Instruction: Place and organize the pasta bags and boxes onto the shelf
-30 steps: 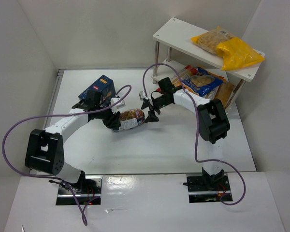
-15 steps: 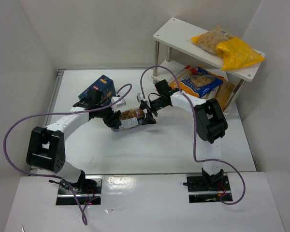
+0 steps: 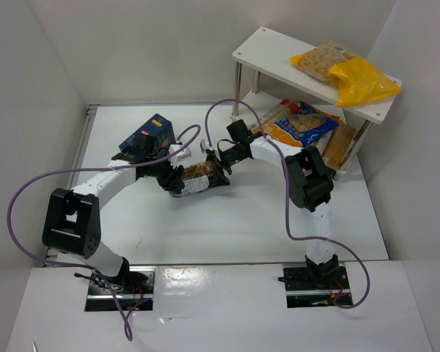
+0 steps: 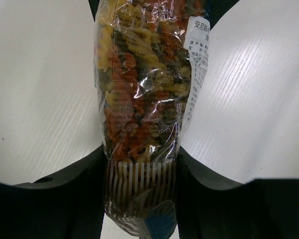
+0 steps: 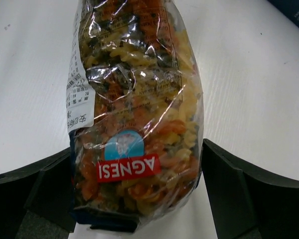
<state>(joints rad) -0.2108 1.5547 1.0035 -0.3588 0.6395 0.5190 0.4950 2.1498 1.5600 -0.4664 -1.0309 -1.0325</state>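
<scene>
A small clear bag (image 3: 196,176) of tan, orange and green pasta with a blue-red label lies between both grippers above the table. My left gripper (image 3: 177,180) is shut on its striped end (image 4: 139,184). My right gripper (image 3: 215,163) is open, and its fingers (image 5: 229,189) straddle the labelled end (image 5: 134,164), with a small gap on the right side. The dark blue pasta box (image 3: 151,135) stands behind the left arm. The white shelf (image 3: 268,55) is at the back right. Two yellow bags (image 3: 356,79) lie on its top board and blue-orange bags (image 3: 302,125) on the lower board.
White walls close in the table on the left, back and right. The purple cables of both arms loop over the table. A corner of the blue box shows at the top right of the right wrist view (image 5: 295,11).
My right gripper has moved left from beside the bag until its open fingers sit around the bag's labelled end. The left gripper still holds the bag, in nearly the same place.
</scene>
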